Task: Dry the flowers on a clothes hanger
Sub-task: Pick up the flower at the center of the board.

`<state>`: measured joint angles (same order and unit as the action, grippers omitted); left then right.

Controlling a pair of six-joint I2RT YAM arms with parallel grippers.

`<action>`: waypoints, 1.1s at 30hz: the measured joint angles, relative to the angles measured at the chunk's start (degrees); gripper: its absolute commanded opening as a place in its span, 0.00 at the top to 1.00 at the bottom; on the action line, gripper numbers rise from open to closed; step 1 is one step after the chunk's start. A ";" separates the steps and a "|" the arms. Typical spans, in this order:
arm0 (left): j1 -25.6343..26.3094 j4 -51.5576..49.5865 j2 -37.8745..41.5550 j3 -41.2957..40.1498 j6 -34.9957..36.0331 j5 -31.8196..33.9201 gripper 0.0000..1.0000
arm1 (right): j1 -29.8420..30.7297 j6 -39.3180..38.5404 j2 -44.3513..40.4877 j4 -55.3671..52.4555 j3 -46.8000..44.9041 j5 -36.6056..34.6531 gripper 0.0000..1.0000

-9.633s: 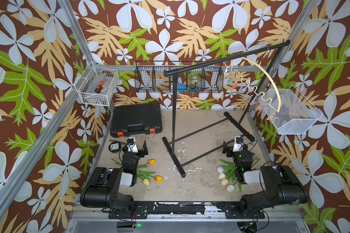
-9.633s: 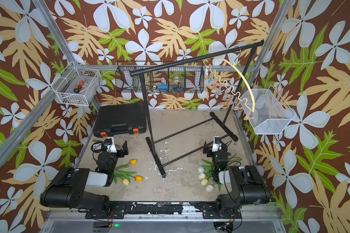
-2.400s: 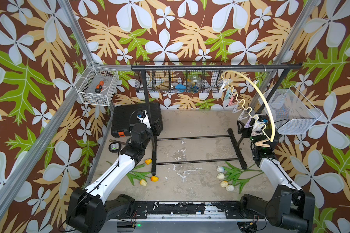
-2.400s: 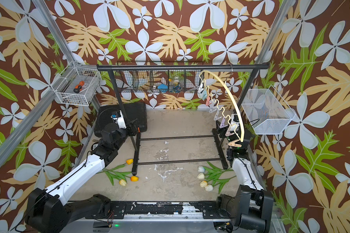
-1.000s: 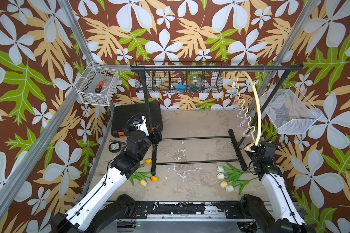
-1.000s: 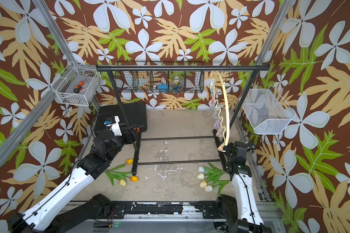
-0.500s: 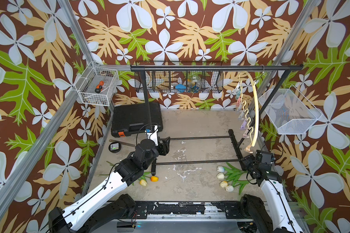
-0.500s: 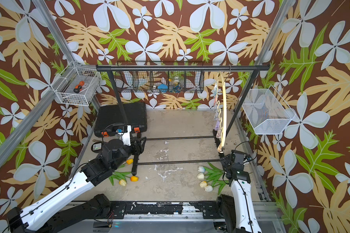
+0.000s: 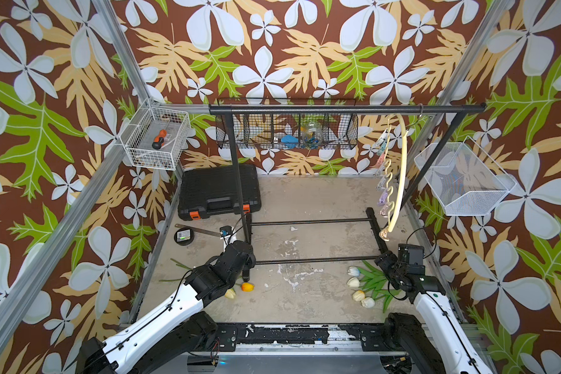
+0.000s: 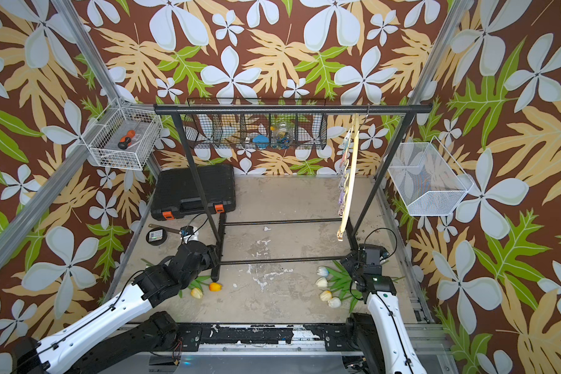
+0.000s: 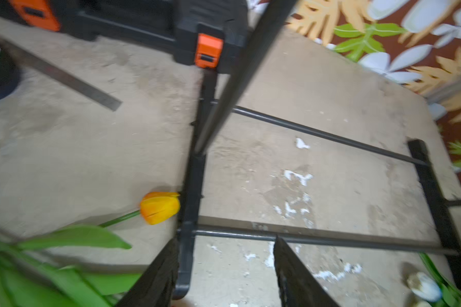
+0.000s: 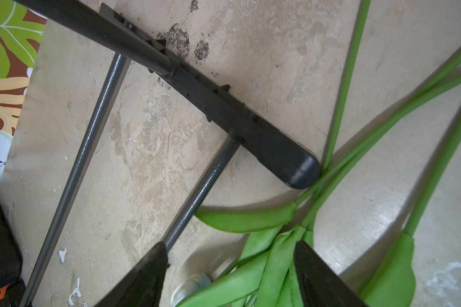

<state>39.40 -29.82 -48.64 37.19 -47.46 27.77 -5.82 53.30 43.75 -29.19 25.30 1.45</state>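
Both sets of jaws apart, empty: left gripper (image 11: 225,238), right gripper (image 12: 229,243) low by flowers (image 9: 353,281) near surface's front corners, for pickup; clothes hanger (image 9: 400,181) hangs ready

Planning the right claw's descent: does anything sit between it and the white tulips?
Nothing visible does. The right claw hangs open directly above the white tulips' leaves; the black rack's foot ends beside their stems.

rack crossbars (image 12: 97,117): speckled, semi-gloss metal. floor (image 12: 157,133): rough, worn, patchy. flowers (image 12: 250,219): leaves smooth, rubbery, slight sheen. tool case (image 9: 219,187): black matt plastic.
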 measured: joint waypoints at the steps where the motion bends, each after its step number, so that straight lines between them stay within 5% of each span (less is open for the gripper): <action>1: -1.73 -1.42 -0.26 0.13 -1.16 0.94 0.43 | 0.17 0.00 0.13 0.04 0.04 -0.02 0.23; 9: -20.26 -5.75 -1.66 0.04 -5.05 3.10 0.48 | 1.16 -0.02 1.40 0.87 0.33 0.09 0.24; 16: -39.28 -6.32 -12.74 1.81 -7.69 -2.47 0.47 | 5.16 -0.04 4.13 1.75 1.16 0.22 0.25; 24: -48.28 -0.63 -22.25 -2.05 -7.72 -8.55 0.57 | 12.17 0.46 6.47 1.92 2.91 -0.44 0.25; 33: -49.72 4.81 -27.74 -4.13 -8.13 -9.77 0.70 | 13.35 0.68 5.86 1.31 3.43 -1.79 0.25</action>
<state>-10.33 -25.02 -76.38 33.06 -55.59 18.00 7.53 53.98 49.60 -27.88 28.73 -0.34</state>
